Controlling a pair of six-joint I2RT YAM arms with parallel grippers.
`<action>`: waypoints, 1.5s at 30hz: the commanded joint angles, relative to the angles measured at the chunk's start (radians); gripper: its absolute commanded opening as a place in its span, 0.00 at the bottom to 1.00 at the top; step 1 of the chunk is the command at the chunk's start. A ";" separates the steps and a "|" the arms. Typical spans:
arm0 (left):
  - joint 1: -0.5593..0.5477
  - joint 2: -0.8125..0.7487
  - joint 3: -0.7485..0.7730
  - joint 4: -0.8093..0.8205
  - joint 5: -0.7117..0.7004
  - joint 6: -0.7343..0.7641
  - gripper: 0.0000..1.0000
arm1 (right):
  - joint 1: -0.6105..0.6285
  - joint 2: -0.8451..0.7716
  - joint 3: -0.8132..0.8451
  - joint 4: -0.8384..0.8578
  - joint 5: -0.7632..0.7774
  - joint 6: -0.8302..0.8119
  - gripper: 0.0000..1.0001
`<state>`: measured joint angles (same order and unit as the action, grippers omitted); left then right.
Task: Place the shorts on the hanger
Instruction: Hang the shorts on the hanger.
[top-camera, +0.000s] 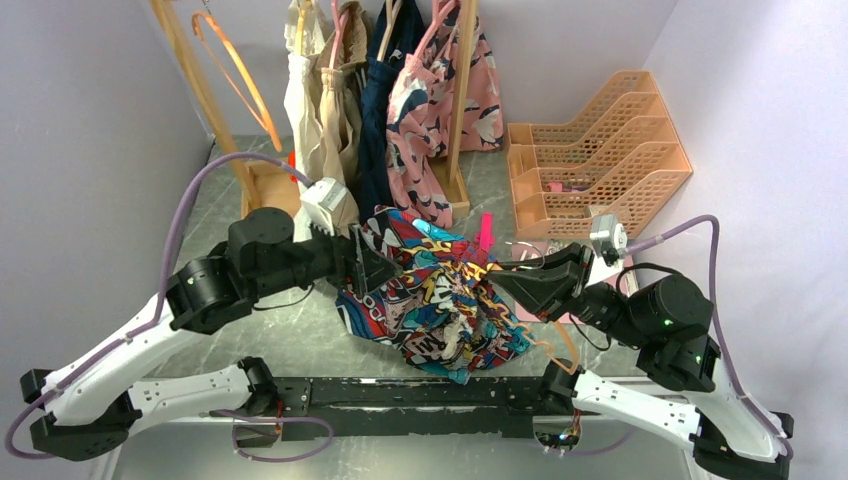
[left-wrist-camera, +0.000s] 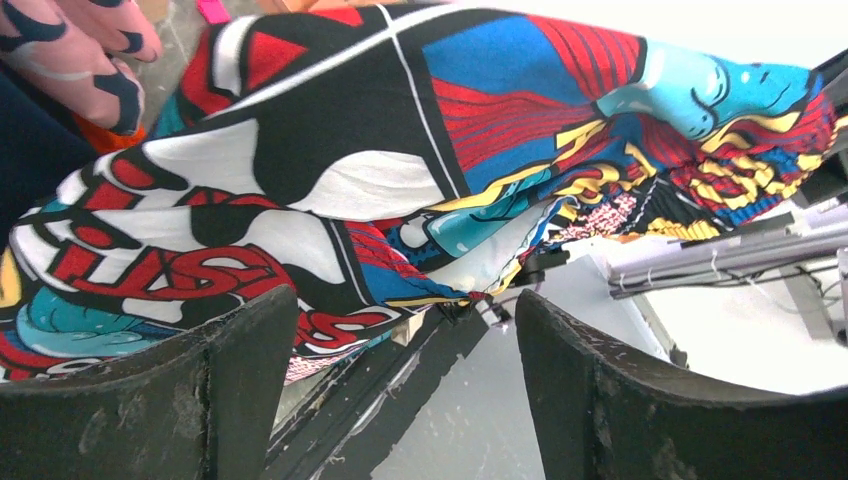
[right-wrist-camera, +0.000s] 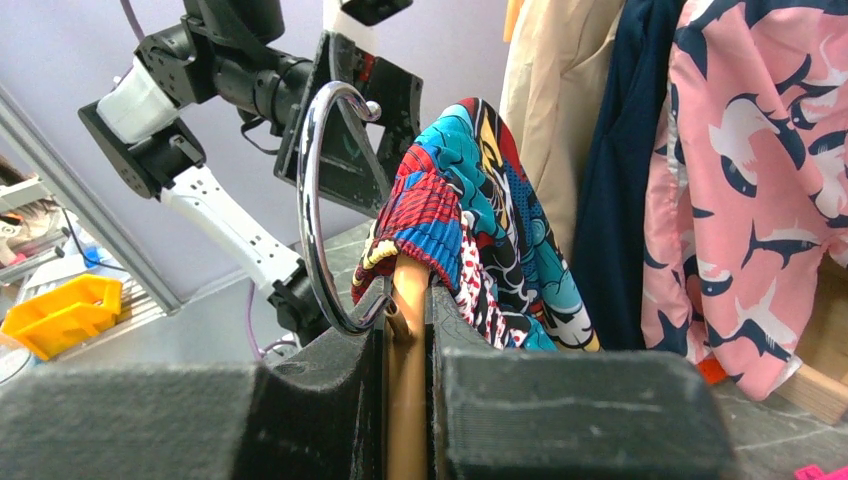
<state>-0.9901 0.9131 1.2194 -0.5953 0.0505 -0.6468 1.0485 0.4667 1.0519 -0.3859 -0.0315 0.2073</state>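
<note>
The comic-print shorts (top-camera: 440, 300) hang bunched between the two arms, draped over the hanger at mid-table. In the right wrist view my right gripper (right-wrist-camera: 408, 300) is shut on the hanger's orange-tan bar (right-wrist-camera: 407, 350), just below its silver hook (right-wrist-camera: 310, 200). The shorts (right-wrist-camera: 480, 200) are gathered over the bar's top. A loop of the hanger (top-camera: 560, 345) shows under the right gripper (top-camera: 500, 280). My left gripper (top-camera: 385, 262) is at the shorts' left side. In its wrist view the left gripper (left-wrist-camera: 405, 330) stands open with an empty gap, and the shorts (left-wrist-camera: 350, 150) hang just beyond the fingertips.
A wooden rack at the back holds beige, navy and pink shark-print garments (top-camera: 440, 110) and a spare orange hanger (top-camera: 235, 70). An orange file organiser (top-camera: 600, 160) stands at the back right. A pink object (top-camera: 487, 232) lies behind the shorts.
</note>
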 joint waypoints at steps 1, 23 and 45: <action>-0.004 -0.035 -0.019 0.000 -0.101 -0.063 0.84 | 0.003 -0.005 -0.007 0.112 -0.013 0.004 0.00; -0.003 0.007 0.033 0.009 -0.104 -0.058 0.07 | 0.003 0.008 0.014 0.061 -0.011 0.001 0.00; -0.002 0.068 0.181 -0.070 0.062 0.015 0.07 | 0.003 -0.057 -0.009 0.113 0.058 0.017 0.00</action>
<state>-0.9901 0.9886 1.4719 -0.6388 0.0368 -0.6327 1.0485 0.4522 1.0409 -0.4080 0.0040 0.2070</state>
